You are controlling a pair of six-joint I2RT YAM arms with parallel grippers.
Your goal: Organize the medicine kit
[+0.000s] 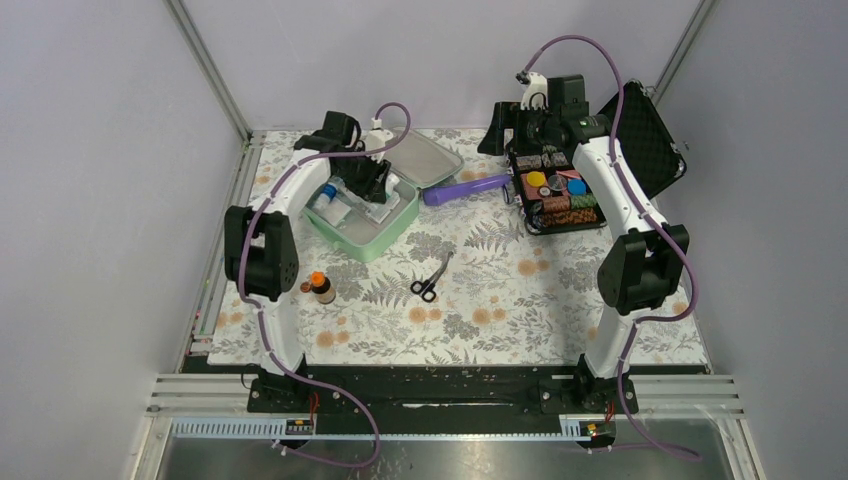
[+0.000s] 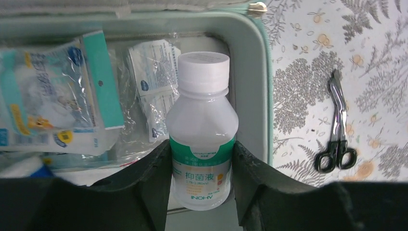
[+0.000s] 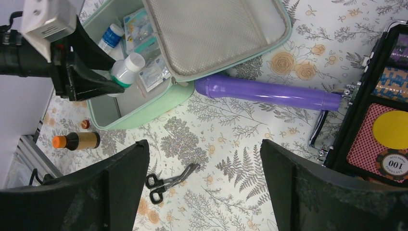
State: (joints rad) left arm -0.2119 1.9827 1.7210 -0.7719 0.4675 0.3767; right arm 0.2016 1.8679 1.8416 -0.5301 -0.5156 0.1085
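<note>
Left gripper (image 2: 202,161) is closed on the lower body of a translucent white plastic bottle (image 2: 202,110) with a green label, holding it inside the open mint-green hinged medicine kit (image 1: 368,245). The kit sits at the far left of the floral-patterned table (image 1: 520,320). A purple cylinder (image 1: 465,188) lies just beside its lid. Black-handled scissors (image 1: 430,280) lie nearer the middle. Right gripper (image 3: 204,187) hangs wide open and empty above the table.

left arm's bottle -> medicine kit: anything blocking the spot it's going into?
Nothing visible. The bottle, clamped in the jaws of the left gripper, hangs inside the kit walls; packets lie beside it, with bare grey floor beneath.
</note>
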